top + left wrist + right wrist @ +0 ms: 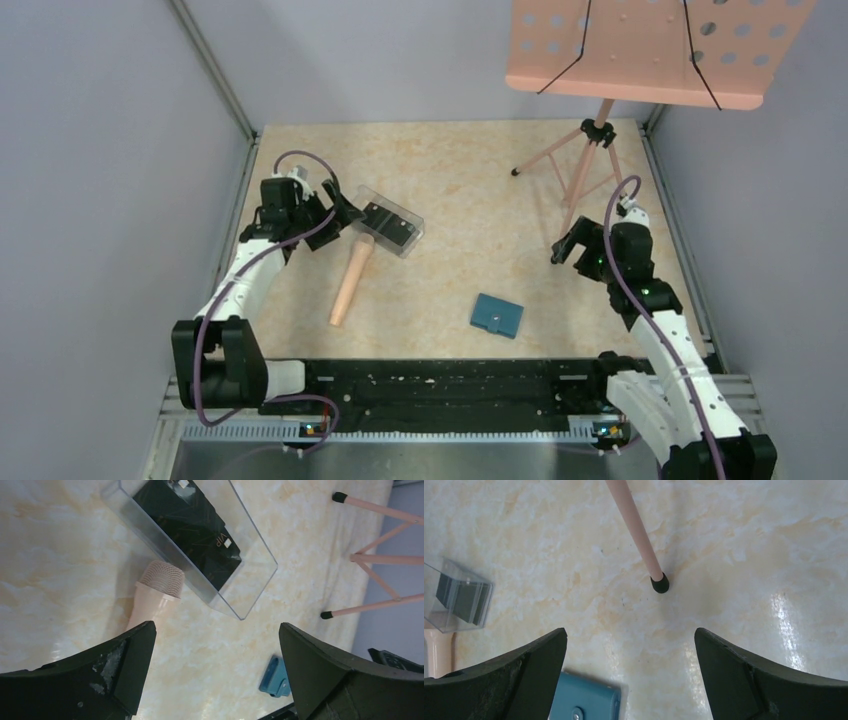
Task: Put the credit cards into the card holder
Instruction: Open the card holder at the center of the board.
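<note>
1. Top external: shows credit cards [389,224] stacked inside clear box [408,243] on desk [470,180].
2. Places card holder [497,315], folded, well apart from box, toward arm bases.
3. Shows left claw [345,208] spread wide just beside box, gripping nothing.
4. Shows right claw [566,246] spread wide, empty, well apart from box.
5. Finds microphone [352,280] just beside box.

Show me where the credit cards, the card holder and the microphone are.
credit cards [186,532]: left wrist view, black face of a card.
card holder [497,313]: top external view, middle of its teal cover.
microphone [161,576]: left wrist view, its mesh head.
</note>
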